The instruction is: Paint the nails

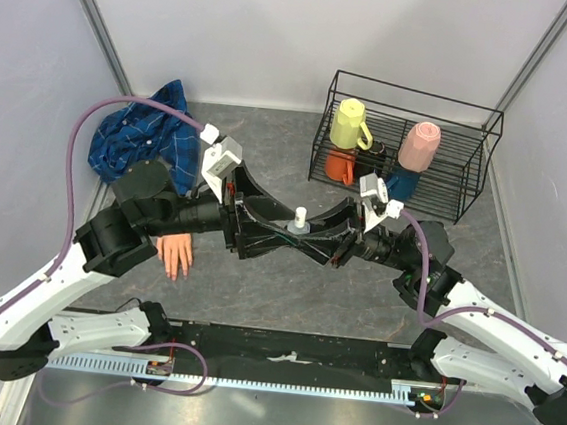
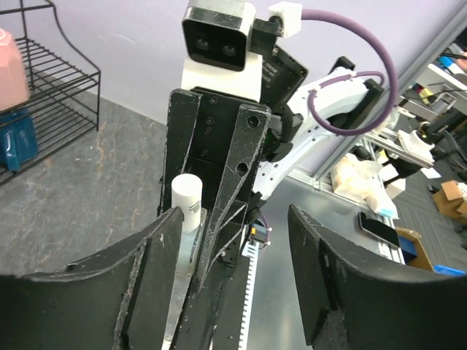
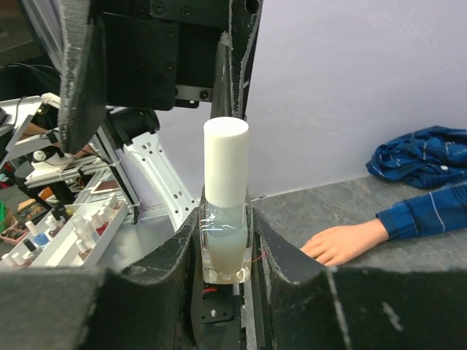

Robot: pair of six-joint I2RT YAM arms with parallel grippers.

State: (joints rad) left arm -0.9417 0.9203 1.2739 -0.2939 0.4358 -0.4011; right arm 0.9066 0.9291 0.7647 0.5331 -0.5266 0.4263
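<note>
At table [image 1: 255,295] centre: right pincer [image 3: 226,251] grasping white-capped bottle [image 3: 225,164]; left pincer [image 2: 235,219] released.

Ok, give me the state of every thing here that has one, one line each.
Bottle: upright, white cap on, clamped by the right gripper.
Right gripper: shut on the bottle.
Left gripper: open, at the cap, gripping nothing.
Mannequin hand: lying flat on the table.
Plaid shirt: crumpled.

Pale lilac walls [image 1: 281,31] on three sides. Grey mottled tabletop [image 1: 271,136]. Black wire rack [image 1: 466,165] upper right of frame. Even light.
</note>
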